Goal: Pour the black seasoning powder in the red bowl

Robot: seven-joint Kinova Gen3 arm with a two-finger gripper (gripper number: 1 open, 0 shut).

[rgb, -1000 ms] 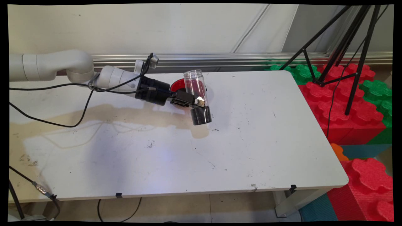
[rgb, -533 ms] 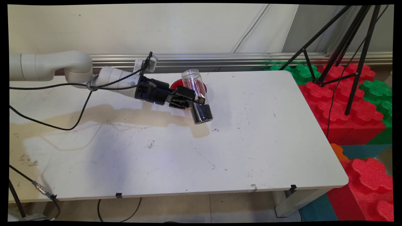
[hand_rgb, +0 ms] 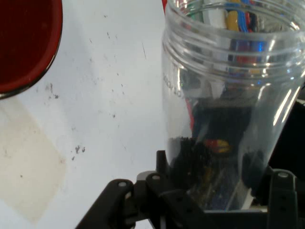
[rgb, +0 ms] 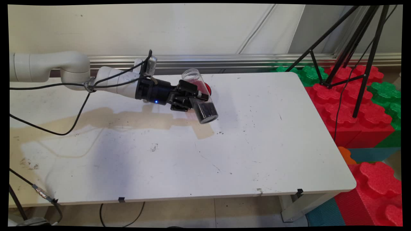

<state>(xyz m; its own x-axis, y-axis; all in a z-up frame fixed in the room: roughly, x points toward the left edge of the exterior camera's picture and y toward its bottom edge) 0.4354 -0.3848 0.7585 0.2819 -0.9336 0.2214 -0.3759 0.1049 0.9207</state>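
Gripper point(rgb: 198, 98): closed on a clear jar point(rgb: 192, 76), one finger on each side of the jar's middle. The arm reaches in from the left, low over the far half of the table point(rgb: 273, 144), with the hand lying near level.

Jar: no lid. It is tilted, with the open threaded mouth up and toward the far left and the base down and toward the near right. Black grains point(rgb: 206, 110) fill the lower part; the upper part is empty. The base appears to be off the table surface, but the gap cannot be confirmed from the main view.

Red dish point(rgb: 208, 89): on the table just beyond the jar and largely hidden by it. In the hand view its rim lies at the upper left, apart from the jar.

Surroundings:
- Dark specks point(rgb: 221, 132) lie on the table just near of the jar base
- A tan shadow point(rgb: 138, 117) runs across the left half of the table, ending below the jar
- Black cables point(rgb: 80, 112) hang from the arm over the left side
- A black tripod point(rgb: 353, 48) stands on red and green foam blocks point(rgb: 353, 106), off the table's right edge
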